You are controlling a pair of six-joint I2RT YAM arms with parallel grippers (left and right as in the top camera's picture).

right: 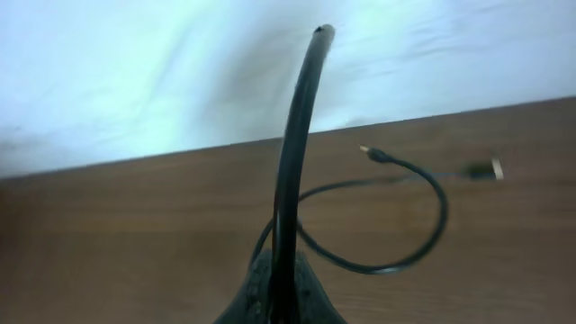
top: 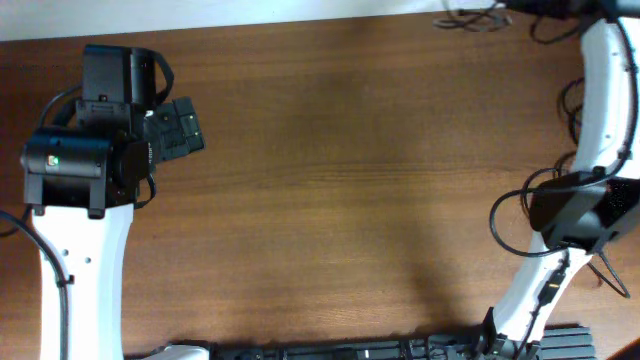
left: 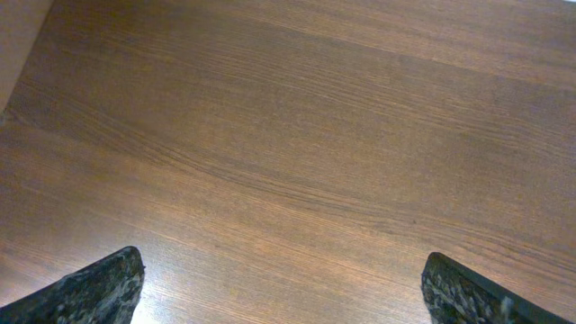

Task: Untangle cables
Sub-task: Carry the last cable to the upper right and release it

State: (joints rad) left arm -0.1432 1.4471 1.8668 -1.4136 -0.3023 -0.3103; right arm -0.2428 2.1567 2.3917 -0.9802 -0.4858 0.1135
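In the right wrist view my right gripper (right: 281, 274) is shut on a thin black cable (right: 301, 126) that rises stiffly from between the fingers to a bend. Behind it the same cable (right: 423, 247) hangs in a loop above the wooden table, with small plug ends (right: 371, 153) at the far side. Overhead, cables (top: 470, 18) show at the table's far right edge, where my right arm (top: 610, 80) reaches; its gripper is cut off by the frame there. My left gripper (top: 175, 128) hovers at the left, open, with only bare wood between its fingers (left: 99, 288).
The wooden table (top: 330, 170) ends at a white wall along the far side. Thicker black arm wires (top: 515, 215) hang by the right arm's base. A dark rail (top: 400, 350) runs along the near edge.
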